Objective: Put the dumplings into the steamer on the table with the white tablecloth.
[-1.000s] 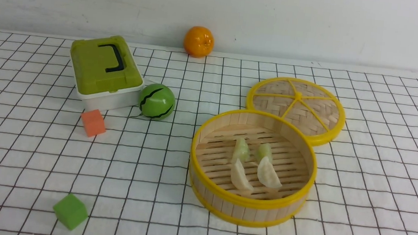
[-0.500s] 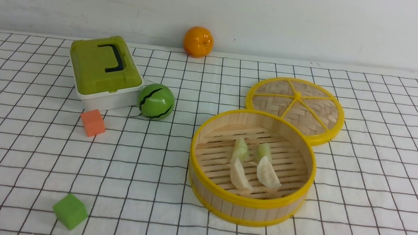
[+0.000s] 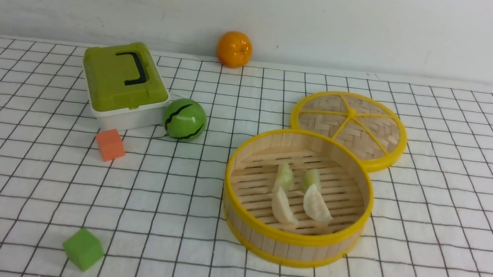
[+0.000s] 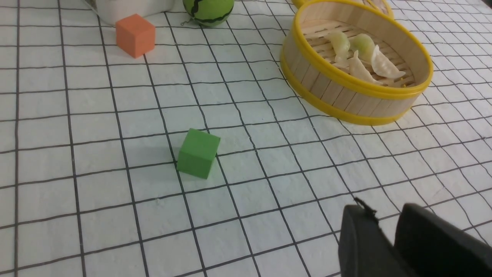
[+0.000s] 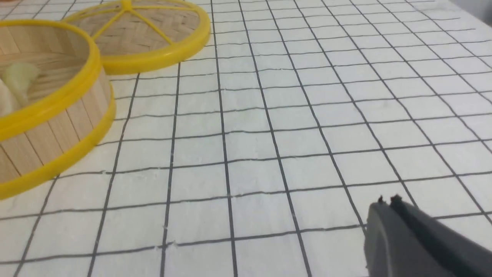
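The round bamboo steamer (image 3: 293, 241) stands right of centre on the white tablecloth (image 3: 168, 203) that covers the table. On its slatted floor lie the dumplings: two pale green ones (image 3: 284, 177) (image 3: 311, 178) and two cream-white ones (image 3: 283, 207) (image 3: 317, 204). Neither gripper shows in the front view. In the left wrist view my left gripper (image 4: 384, 211) hovers over bare cloth, short of the steamer (image 4: 357, 102), its jaws slightly apart and empty. My right gripper (image 5: 388, 200) is shut and empty over the cloth, to the right of the steamer (image 5: 50, 127).
The woven yellow-rimmed lid (image 3: 349, 126) lies flat behind the steamer, touching it. A green-lidded box (image 3: 121, 81), a watermelon ball (image 3: 184, 119) and an orange cube (image 3: 110, 144) sit at the left. A green cube (image 3: 83, 248) lies front left. An orange (image 3: 234, 48) rests by the wall.
A dark tip of the right gripper at the front view's right edge has withdrawn out of sight. The dumplings and the steamer have not moved.
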`<state>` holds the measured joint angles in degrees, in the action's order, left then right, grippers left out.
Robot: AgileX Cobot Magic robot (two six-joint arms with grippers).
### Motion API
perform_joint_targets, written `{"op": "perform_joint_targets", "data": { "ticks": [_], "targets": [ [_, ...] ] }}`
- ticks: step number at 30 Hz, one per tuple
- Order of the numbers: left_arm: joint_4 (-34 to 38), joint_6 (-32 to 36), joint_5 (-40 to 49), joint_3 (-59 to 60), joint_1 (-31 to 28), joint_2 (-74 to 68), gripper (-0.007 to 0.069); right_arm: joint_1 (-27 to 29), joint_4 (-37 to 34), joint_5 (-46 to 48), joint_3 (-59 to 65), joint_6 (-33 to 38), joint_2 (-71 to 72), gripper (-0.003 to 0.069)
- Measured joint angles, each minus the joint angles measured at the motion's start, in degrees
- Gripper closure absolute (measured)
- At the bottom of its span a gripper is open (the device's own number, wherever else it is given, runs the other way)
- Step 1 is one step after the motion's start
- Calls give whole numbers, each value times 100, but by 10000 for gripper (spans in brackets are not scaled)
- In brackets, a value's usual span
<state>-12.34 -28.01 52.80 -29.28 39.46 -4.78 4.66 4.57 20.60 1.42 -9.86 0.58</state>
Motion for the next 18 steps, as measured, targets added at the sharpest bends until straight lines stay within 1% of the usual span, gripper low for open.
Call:
{"op": "perform_joint_targets", "data": {
  "ticks": [6,18],
  "targets": [
    [0,0,0,0,0,0,483,-234,-6,122,-26,0,0,683],
    [0,0,0,0,0,0,482,-239,-29,137,-32,0,0,681]
  ]
}}
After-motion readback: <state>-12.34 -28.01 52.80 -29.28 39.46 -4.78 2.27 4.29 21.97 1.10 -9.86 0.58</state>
